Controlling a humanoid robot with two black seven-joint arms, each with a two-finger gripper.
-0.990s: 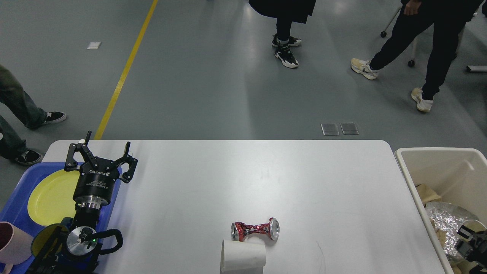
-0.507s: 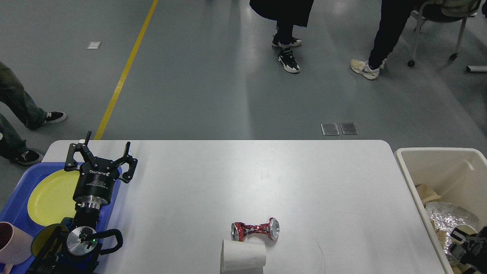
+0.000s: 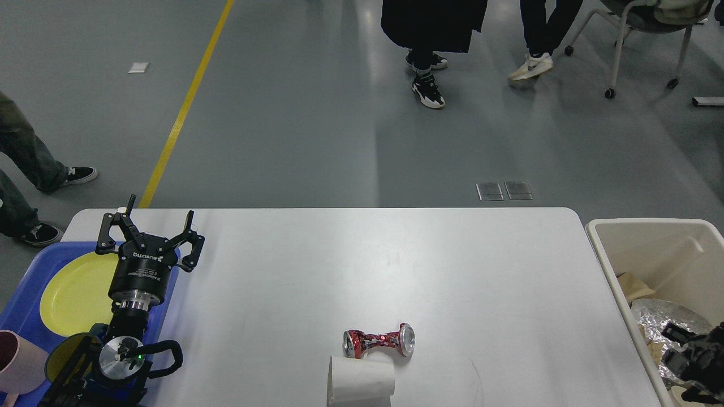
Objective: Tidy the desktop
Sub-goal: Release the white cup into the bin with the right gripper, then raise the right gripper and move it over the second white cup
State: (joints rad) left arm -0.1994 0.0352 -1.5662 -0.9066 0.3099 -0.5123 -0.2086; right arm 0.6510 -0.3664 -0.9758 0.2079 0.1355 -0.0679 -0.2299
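The white desktop (image 3: pixel 362 265) fills the lower view. A crushed red can (image 3: pixel 379 342) lies on its side near the front middle. A white paper cup (image 3: pixel 361 388) lies tipped over just in front of it, touching it. My left gripper (image 3: pixel 150 229) is open and empty, held above the desktop's left edge beside the blue tray. My right gripper (image 3: pixel 687 353) is a dark shape low at the right edge over the beige bin; its fingers cannot be told apart.
A blue tray (image 3: pixel 22 294) at left holds a yellow plate (image 3: pixel 76 294) and a pink cup (image 3: pixel 17 362). A beige bin (image 3: pixel 650 237) at right holds crumpled foil (image 3: pixel 662 322) and paper. People's legs and a chair stand on the floor beyond.
My right gripper has shifted slightly up and left over the bin. The people behind the table have walked. My left arm, the can and the cup have not moved.
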